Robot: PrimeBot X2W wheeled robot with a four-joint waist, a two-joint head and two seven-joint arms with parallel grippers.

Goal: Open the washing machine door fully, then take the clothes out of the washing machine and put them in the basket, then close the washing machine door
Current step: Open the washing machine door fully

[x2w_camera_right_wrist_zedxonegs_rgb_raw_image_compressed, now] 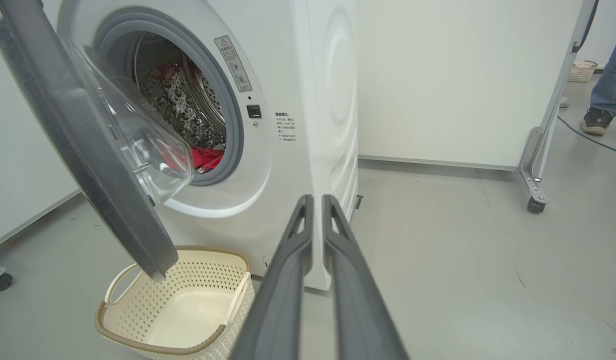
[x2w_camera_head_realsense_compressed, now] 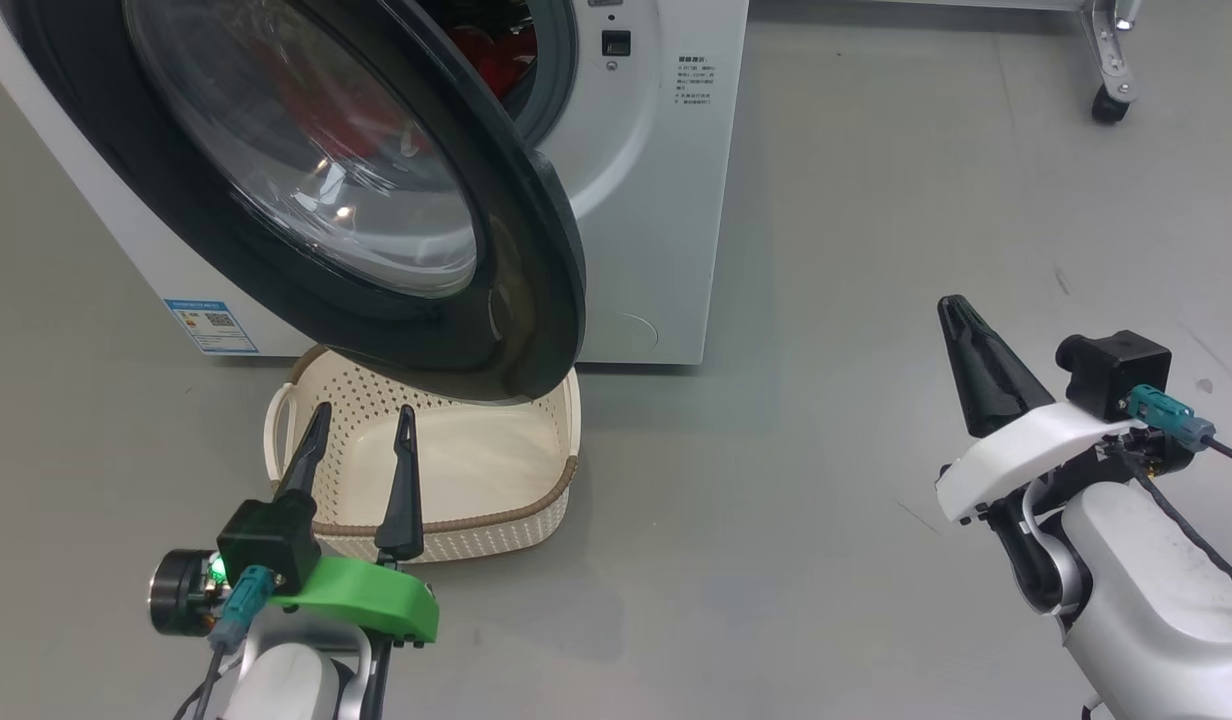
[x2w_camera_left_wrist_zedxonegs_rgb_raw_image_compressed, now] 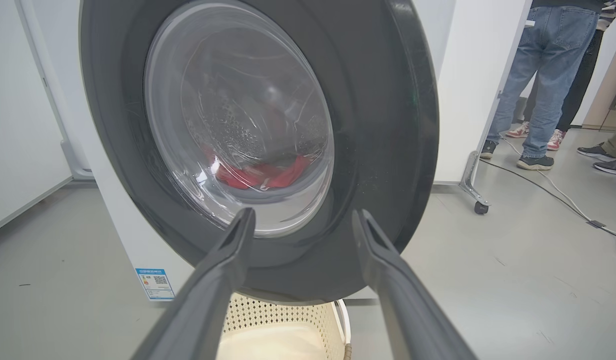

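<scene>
The washing machine (x2w_camera_head_realsense_compressed: 656, 200) (x2w_camera_right_wrist_zedxonegs_rgb_raw_image_compressed: 308, 100) stands ahead with its door (x2w_camera_head_realsense_compressed: 376, 200) (x2w_camera_left_wrist_zedxonegs_rgb_raw_image_compressed: 378, 125) (x2w_camera_right_wrist_zedxonegs_rgb_raw_image_compressed: 88, 165) swung partly out over the basket (x2w_camera_head_realsense_compressed: 466, 480) (x2w_camera_right_wrist_zedxonegs_rgb_raw_image_compressed: 178, 310) (x2w_camera_left_wrist_zedxonegs_rgb_raw_image_compressed: 278, 325) on the floor. Red clothes (x2w_camera_right_wrist_zedxonegs_rgb_raw_image_compressed: 205, 157) (x2w_camera_left_wrist_zedxonegs_rgb_raw_image_compressed: 260, 175) (x2w_camera_head_realsense_compressed: 491, 55) lie in the steel drum, seen through the opening and through the door glass. My left gripper (x2w_camera_head_realsense_compressed: 364, 425) (x2w_camera_left_wrist_zedxonegs_rgb_raw_image_compressed: 300, 220) is open, its fingers above the basket's near rim, pointing at the door's lower rim without touching it. My right gripper (x2w_camera_head_realsense_compressed: 961, 320) (x2w_camera_right_wrist_zedxonegs_rgb_raw_image_compressed: 318, 202) is shut on nothing, off to the right above bare floor.
A white partition (x2w_camera_right_wrist_zedxonegs_rgb_raw_image_compressed: 463, 80) on a castor (x2w_camera_right_wrist_zedxonegs_rgb_raw_image_compressed: 535, 204) (x2w_camera_head_realsense_compressed: 1109, 103) stands right of the machine. People's legs and shoes (x2w_camera_left_wrist_zedxonegs_rgb_raw_image_compressed: 543, 90) stand beyond it, with cables (x2w_camera_left_wrist_zedxonegs_rgb_raw_image_compressed: 563, 195) on the floor. The grey floor (x2w_camera_head_realsense_compressed: 826, 450) to the right of the basket is free.
</scene>
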